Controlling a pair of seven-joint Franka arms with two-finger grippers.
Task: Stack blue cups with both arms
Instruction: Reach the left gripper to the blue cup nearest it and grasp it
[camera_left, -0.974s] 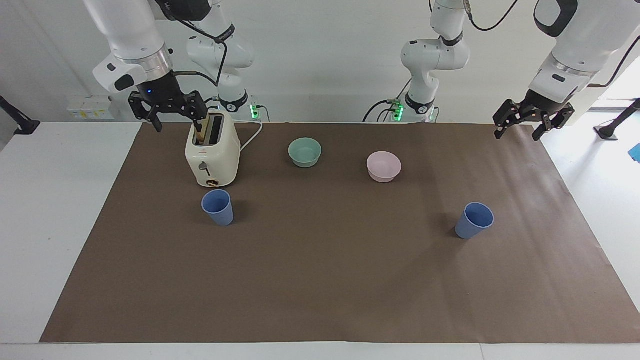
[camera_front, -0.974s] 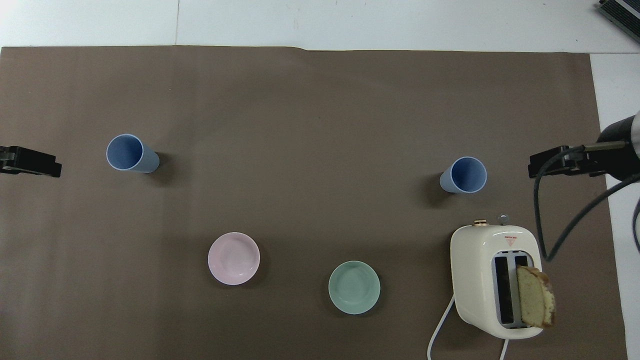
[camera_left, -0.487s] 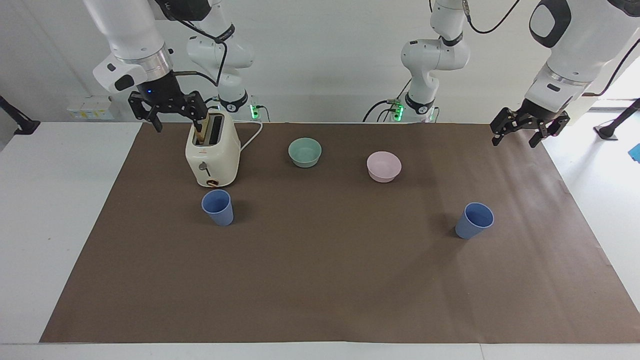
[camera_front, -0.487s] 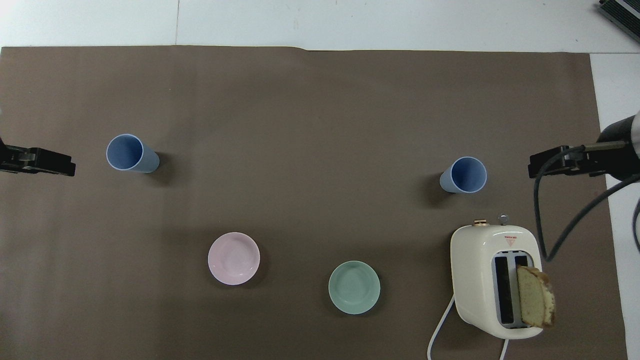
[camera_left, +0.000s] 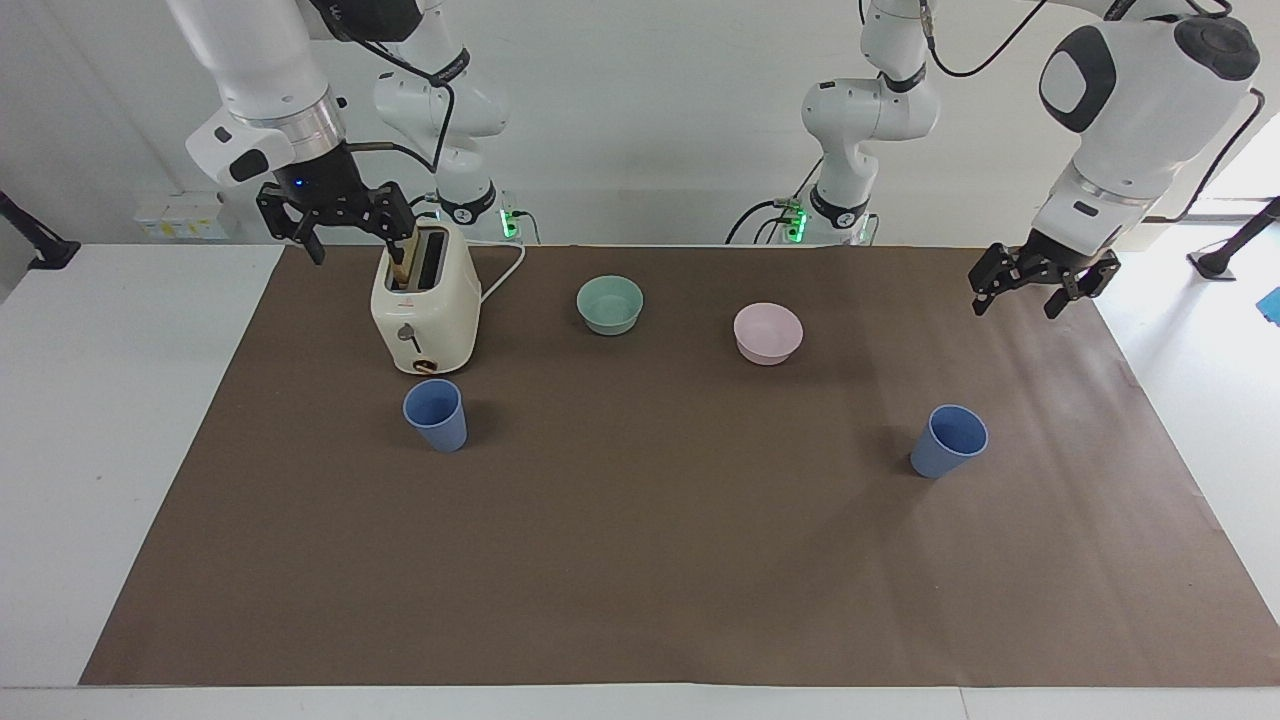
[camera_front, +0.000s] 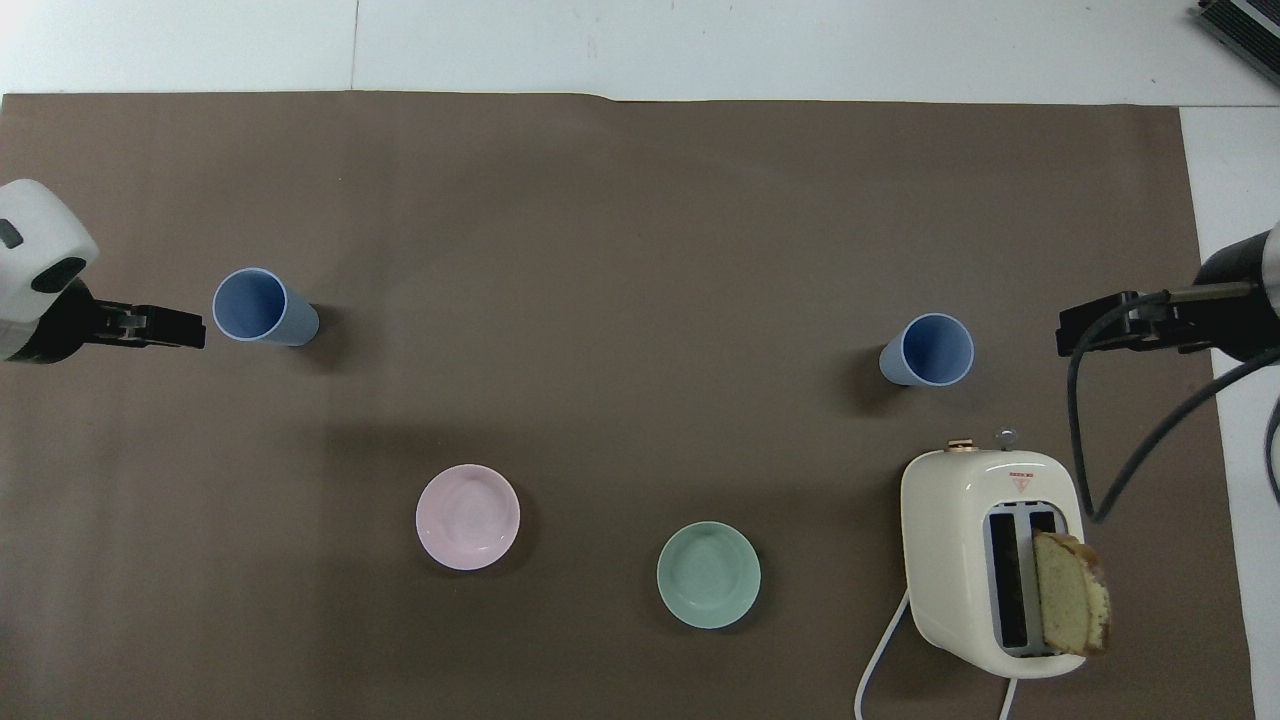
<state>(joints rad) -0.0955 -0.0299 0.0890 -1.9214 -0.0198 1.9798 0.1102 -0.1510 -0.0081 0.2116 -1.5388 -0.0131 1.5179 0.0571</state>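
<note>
Both small periwinkle-blue plastic tumblers stand upright and empty on the brown mat: you see one cup (camera_left: 436, 414) at lower left of the facing view just below the cream toaster (camera_left: 424, 310), which holds a bread slice (camera_front: 1070, 607); the other cup (camera_left: 948, 441) is at lower right. The teal bowl (camera_left: 610, 304) and pink bowl (camera_left: 767, 333) are empty. Your left gripper (camera_left: 1031, 284) hangs spread wide at the right mat edge in the facing view. Your right gripper (camera_left: 335, 220) hangs spread above the toaster, partly hiding the slot.

Cream two-slot toaster (camera_left: 425, 312) w/ bread slice (camera_front: 1070, 607) upright in one slot, white cord (camera_front: 878, 664) trailing. Teal round bowl (camera_left: 610, 304) beside pink round bowl (camera_left: 767, 333), apart, both on brown paper mat (camera_left: 640, 560).
</note>
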